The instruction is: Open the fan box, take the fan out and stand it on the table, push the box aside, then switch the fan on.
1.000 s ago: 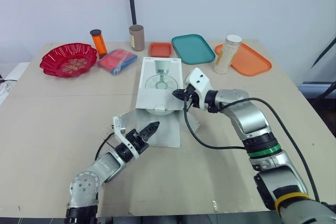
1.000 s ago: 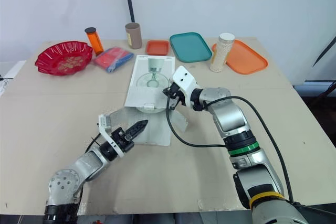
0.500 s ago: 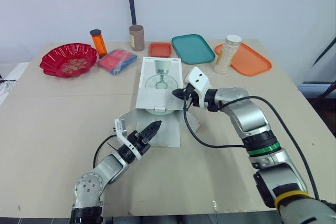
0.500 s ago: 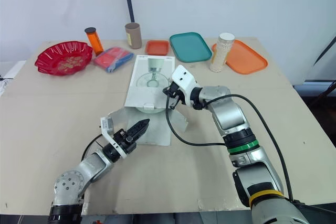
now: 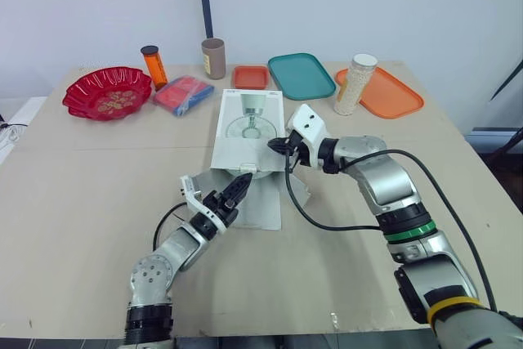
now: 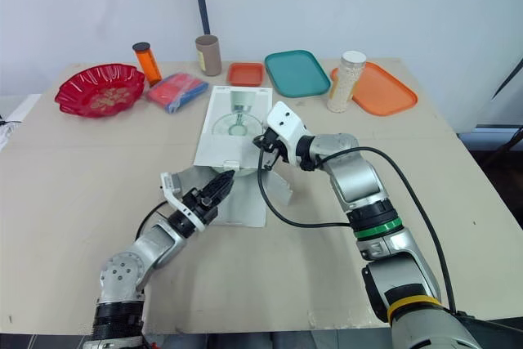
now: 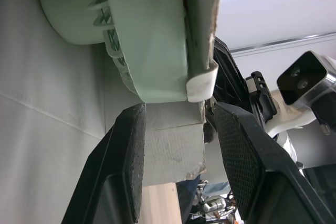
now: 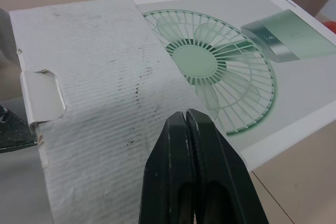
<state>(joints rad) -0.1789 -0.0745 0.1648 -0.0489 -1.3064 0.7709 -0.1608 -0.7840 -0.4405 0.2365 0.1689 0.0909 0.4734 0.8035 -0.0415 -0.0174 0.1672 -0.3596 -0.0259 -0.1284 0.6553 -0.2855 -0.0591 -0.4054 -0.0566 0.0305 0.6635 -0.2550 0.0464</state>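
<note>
Facing fan [image 7: 147,40]: left claw [image 5: 243,181] parted | right claw [image 5: 276,145] closed over fan box [image 5: 245,112]

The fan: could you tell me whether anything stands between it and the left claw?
No, nothing; the open left claw is just short of the fan at the box mouth.

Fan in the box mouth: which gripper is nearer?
Left. The left gripper, open, is right at the fan; the right gripper, shut, is farther, over the box's right edge.
</note>
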